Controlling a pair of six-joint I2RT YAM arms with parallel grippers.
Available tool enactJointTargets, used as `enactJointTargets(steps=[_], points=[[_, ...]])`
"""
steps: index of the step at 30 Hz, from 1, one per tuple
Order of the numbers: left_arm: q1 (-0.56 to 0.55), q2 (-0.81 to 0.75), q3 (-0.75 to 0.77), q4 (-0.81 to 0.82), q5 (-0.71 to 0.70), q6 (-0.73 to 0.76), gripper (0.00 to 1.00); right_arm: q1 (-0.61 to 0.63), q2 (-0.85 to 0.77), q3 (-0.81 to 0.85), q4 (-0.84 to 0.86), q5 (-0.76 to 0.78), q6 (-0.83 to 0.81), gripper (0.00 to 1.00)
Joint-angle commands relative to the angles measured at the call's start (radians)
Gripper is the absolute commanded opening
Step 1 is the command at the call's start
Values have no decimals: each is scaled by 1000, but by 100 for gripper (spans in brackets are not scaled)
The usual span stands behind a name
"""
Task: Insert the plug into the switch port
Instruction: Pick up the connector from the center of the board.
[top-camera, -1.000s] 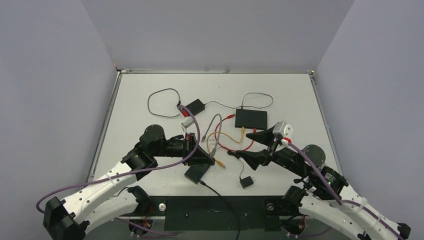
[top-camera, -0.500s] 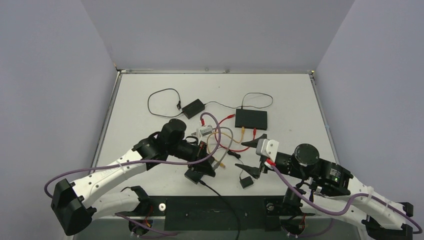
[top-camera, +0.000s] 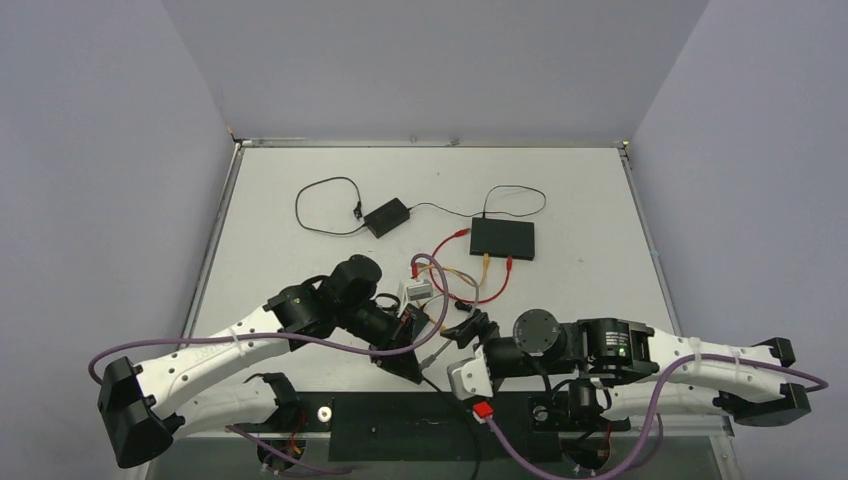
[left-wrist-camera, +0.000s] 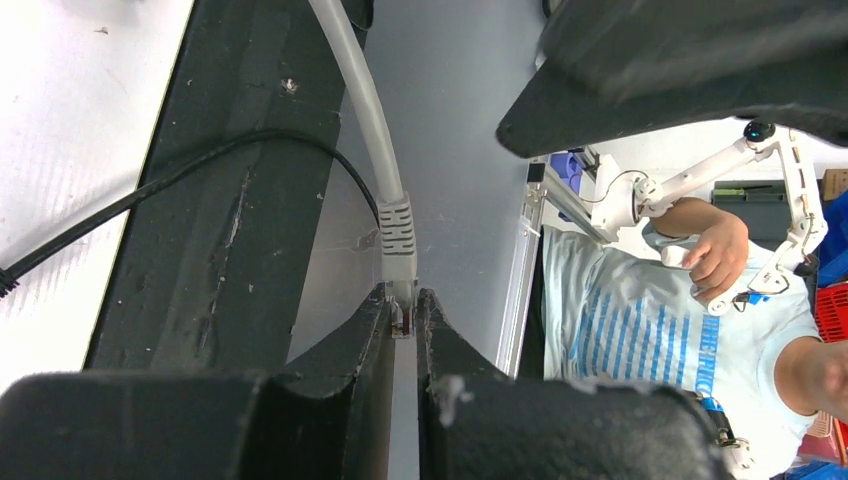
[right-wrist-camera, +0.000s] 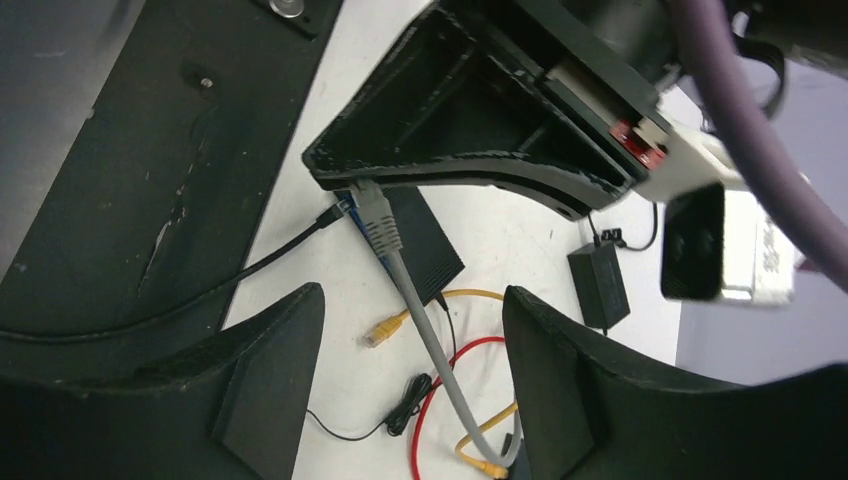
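Note:
My left gripper (left-wrist-camera: 403, 300) is shut on the clear tip of the grey cable's plug (left-wrist-camera: 397, 232). Its fingers point toward the table's near edge. In the right wrist view the same plug (right-wrist-camera: 373, 217) hangs from the left fingers (right-wrist-camera: 450, 130) at the near corner of a small black switch (right-wrist-camera: 420, 245), beside a blue port. Whether the plug touches it I cannot tell. My right gripper (right-wrist-camera: 412, 295) stands open, nothing between its fingers, a little way from the plug. From above, the right gripper (top-camera: 470, 328) sits just right of the left gripper (top-camera: 412, 345).
A second black switch (top-camera: 503, 237) with red and yellow cables lies farther back. A power adapter (top-camera: 386, 216) lies at the back left. A loose yellow plug (right-wrist-camera: 385, 328) and a red cable (right-wrist-camera: 445, 385) lie beneath the right fingers. A black cable (right-wrist-camera: 250, 265) runs off the table's near edge.
The left gripper carried the grey plug toward the near edge, over the small switch. The right arm swung left and low, turning its open gripper to face the left one.

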Motion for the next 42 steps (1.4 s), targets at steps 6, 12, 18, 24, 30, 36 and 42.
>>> enactJointTargets(steps=[6,12,18,24,30,36,42], points=[[-11,-70,-37,-32,47,53,0,85,108,96,-37,-11,-143,56],[-13,-87,-59,-34,71,59,0,104,175,107,-20,-39,-155,50],[-18,-109,-69,-30,89,59,0,111,212,89,37,-69,-155,46],[-22,-114,-81,-16,99,51,0,111,221,42,120,-95,-140,44],[-28,-125,-81,-5,111,48,0,111,242,42,130,-114,-131,37],[-32,-136,-80,-4,117,49,0,110,237,30,128,-121,-122,37],[-37,-146,-85,17,123,38,0,111,234,19,130,-124,-112,32]])
